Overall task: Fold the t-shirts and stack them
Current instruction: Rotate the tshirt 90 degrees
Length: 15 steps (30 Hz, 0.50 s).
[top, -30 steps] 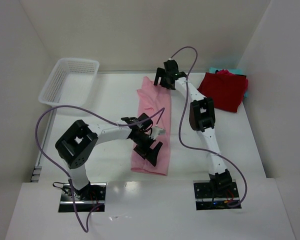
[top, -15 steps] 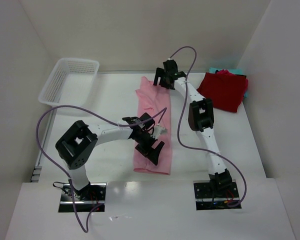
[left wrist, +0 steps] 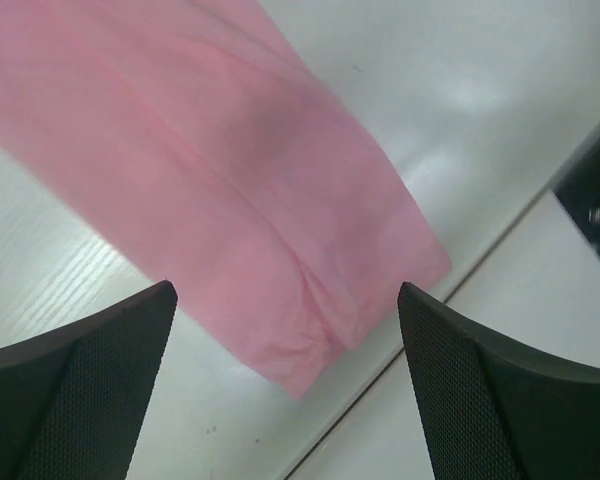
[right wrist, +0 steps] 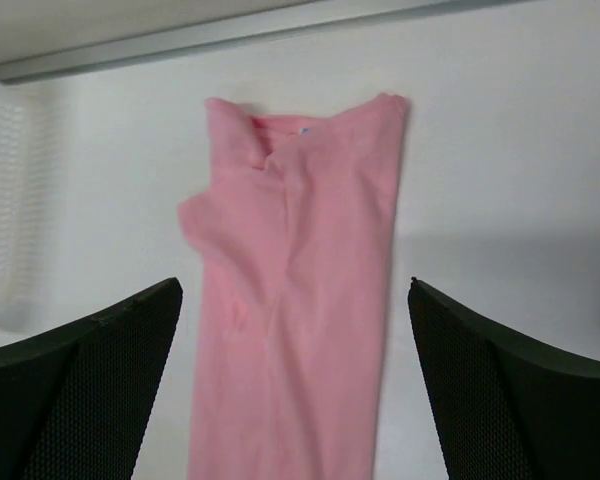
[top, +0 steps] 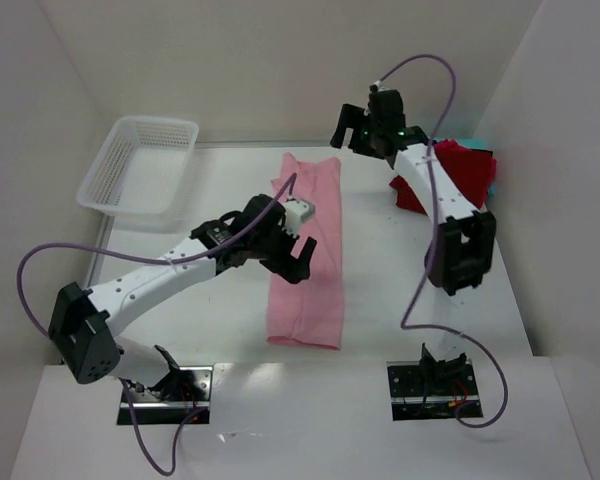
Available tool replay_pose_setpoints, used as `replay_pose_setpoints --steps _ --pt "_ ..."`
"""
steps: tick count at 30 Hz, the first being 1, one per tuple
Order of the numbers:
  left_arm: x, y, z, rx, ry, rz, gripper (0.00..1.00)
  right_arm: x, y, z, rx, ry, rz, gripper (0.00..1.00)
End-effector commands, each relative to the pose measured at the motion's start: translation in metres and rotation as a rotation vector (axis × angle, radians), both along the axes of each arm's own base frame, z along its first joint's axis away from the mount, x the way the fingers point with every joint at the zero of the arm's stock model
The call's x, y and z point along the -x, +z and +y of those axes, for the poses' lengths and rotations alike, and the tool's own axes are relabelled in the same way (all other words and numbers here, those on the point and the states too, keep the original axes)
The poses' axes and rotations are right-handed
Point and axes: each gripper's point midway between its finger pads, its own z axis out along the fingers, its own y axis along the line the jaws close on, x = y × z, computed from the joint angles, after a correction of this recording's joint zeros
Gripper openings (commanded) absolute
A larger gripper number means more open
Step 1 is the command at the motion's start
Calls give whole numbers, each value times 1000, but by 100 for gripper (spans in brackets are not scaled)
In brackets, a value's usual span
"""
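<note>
Pink tee (top: 315, 295) lies down the middle of the worktop (top: 220, 190) as a long narrow strip, already folded lengthwise, collar end towards the back wall and hem end near the front edge. A second ago both tools were down at the cloth, the right tool (top: 355, 130) at the collar end and the left tool (top: 285, 250) over the lower half. Now both have let go and lifted. The right arm has swung up and away towards the back right corner, and its wrist view looks down on the collar end from above with its jaws spread wide and nothing between them. The left arm has stretched out, its tool hanging over the middle of the strip, also wide and holding nothing; its wrist view shows the hem end near the worktop's front edge.

The strip seems a touch straighter than it was, so this reads as the lengthwise fold being finished and released. What is left for this tee, as I judge it, is a crosswise fold, hem end to collar end, then a carry to the pile at the back right, where the dark red shirt (top: 460, 175) lies folded with a teal shirt (top: 446, 141) showing at its edge. The white basket (top: 140, 165) stands at the back left, well apart from the cloth
</note>
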Motion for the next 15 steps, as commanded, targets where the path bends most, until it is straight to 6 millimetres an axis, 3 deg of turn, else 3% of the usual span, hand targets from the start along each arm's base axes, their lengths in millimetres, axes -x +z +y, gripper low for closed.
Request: replay_pose_setpoints --steps 1,2,3,4,5,6,7,8,9,10,12,13,15 --pt "-27 18 42 -49 263 -84 99 47 92 -4 -54 57 -187 99" --pt "-26 20 45 -38 285 -83 99 65 62 -8 -55 46 -118 99" --pt "-27 30 50 9 353 -80 99 75 63 -10 -70 39 -127 99" --pt "-23 26 52 25 378 -61 99 96 86 -16 -93 33 -173 99" --pt "-22 26 56 46 409 -49 99 116 52 -20 -94 18 -92 99" --pt "-16 35 59 93 434 -53 99 128 46 -23 -104 8 -74 99" --pt "-12 39 56 156 475 -20 99 147 56 -25 -128 16 -88 99" --pt "-7 40 55 191 475 -9 99 167 28 -25 -133 31 -22 99" --pt "2 41 59 230 478 -7 99 178 23 -27 -156 13 -4 99" --pt "6 39 64 258 521 20 99 197 -2 -29 -159 8 63 99" --pt "12 46 70 315 544 6 99 222 5 -33 -214 -18 64 99" --pt "15 41 73 310 544 9 99 237 -10 -35 -224 -25 104 99" --pt "15 47 76 332 557 1 99 259 1 -37 -279 -39 72 99"
